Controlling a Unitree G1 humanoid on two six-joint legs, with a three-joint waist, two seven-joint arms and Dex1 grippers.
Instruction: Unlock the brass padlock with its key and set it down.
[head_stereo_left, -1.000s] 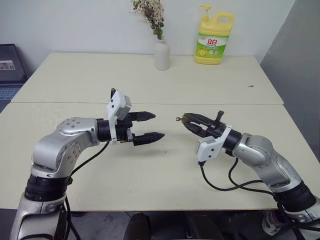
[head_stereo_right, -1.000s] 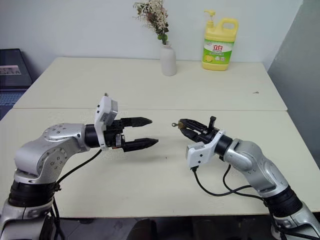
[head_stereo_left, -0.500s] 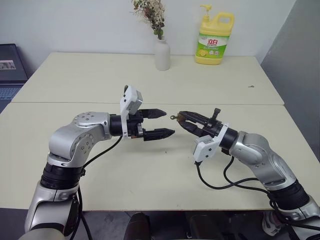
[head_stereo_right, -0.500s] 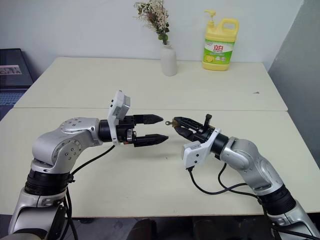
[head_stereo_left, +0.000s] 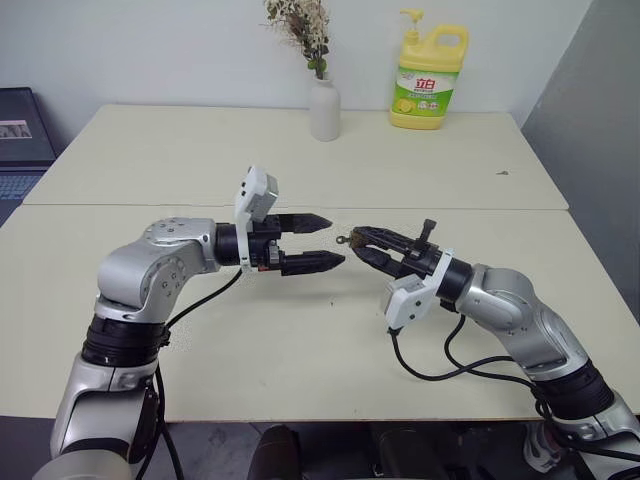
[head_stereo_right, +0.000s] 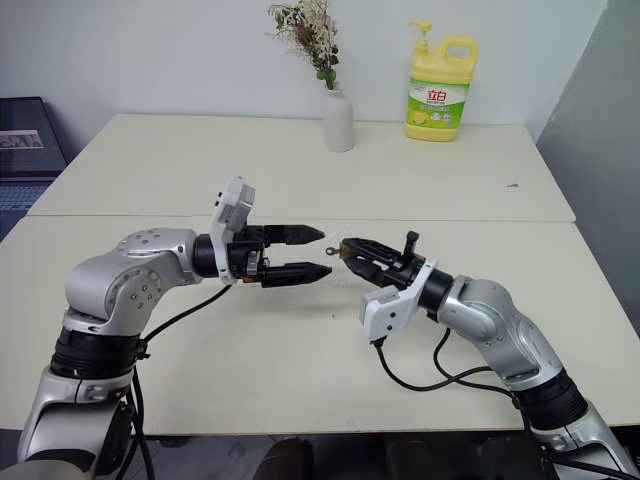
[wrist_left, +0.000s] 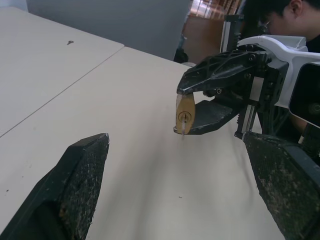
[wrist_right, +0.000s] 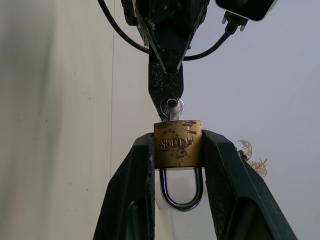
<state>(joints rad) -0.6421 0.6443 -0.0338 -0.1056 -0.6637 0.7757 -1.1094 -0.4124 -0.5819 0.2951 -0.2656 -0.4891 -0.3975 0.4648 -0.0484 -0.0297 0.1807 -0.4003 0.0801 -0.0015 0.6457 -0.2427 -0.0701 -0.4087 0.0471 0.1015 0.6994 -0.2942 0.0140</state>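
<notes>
Both hands have closed in since a second ago. Right hand (wrist_right: 177, 165) clamps the padlock (wrist_right: 177, 145) body above the table (head_stereo_left: 300, 340), key (wrist_right: 172, 107) inserted. Left hand (head_stereo_left: 325, 242) stands open before it. Padlock: small, rigid, slippery; pinch the key's head.

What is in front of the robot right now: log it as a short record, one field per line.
held item: brass padlock, clamped by its sides in the right claw
key: key sits in the padlock's keyhole, head sticking out toward the left claw
shackle: shackle looks closed, lying between the right claw's fingers
left claw: left claw open, facing the key, not touching it
height: both claws raised above the table
background: white vase with dried flowers, yellow detergent bottle at the far edge
</notes>
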